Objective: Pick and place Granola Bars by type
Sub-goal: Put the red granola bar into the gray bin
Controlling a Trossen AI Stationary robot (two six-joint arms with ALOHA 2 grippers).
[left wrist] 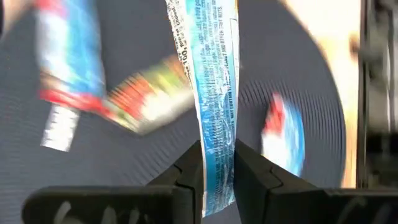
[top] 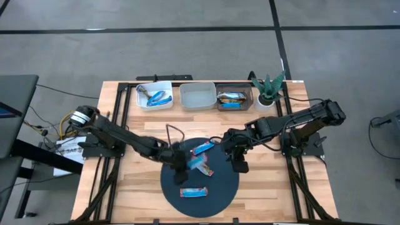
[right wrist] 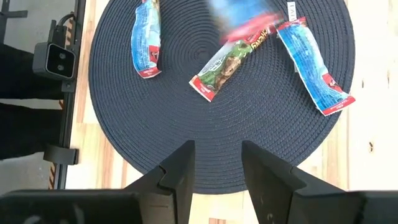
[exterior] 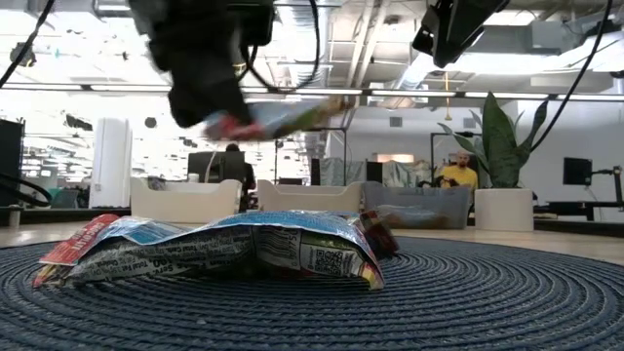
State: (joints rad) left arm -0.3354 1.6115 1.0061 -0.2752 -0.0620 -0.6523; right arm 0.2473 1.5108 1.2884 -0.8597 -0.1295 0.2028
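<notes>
A dark round woven mat (top: 215,187) lies at the table's near middle. On it lie two blue granola bars (top: 194,192) (top: 203,149) and a brown-green bar (right wrist: 227,65). My left gripper (top: 181,160) is above the mat's left part, shut on a third blue bar (left wrist: 211,81), which shows aloft in the low view (exterior: 278,117). My right gripper (right wrist: 214,168) hangs open and empty above the mat's right edge (top: 237,164). One blue bar lies flat in the low view's foreground (exterior: 214,249). My left gripper pinches the blue bar near one end (left wrist: 217,158) between its two fingers, on the wrapper's two flat faces. A short end sticks out behind the fingers and the long part reaches ahead of them. The bar is lifted clear of the mat.
Along the far edge stand a white bin (top: 154,95) with blue bars, a white bin (top: 197,97) in the middle, a dark bin (top: 234,99) with bars, and a potted plant (top: 269,90). Bare wood shows on both sides of the mat.
</notes>
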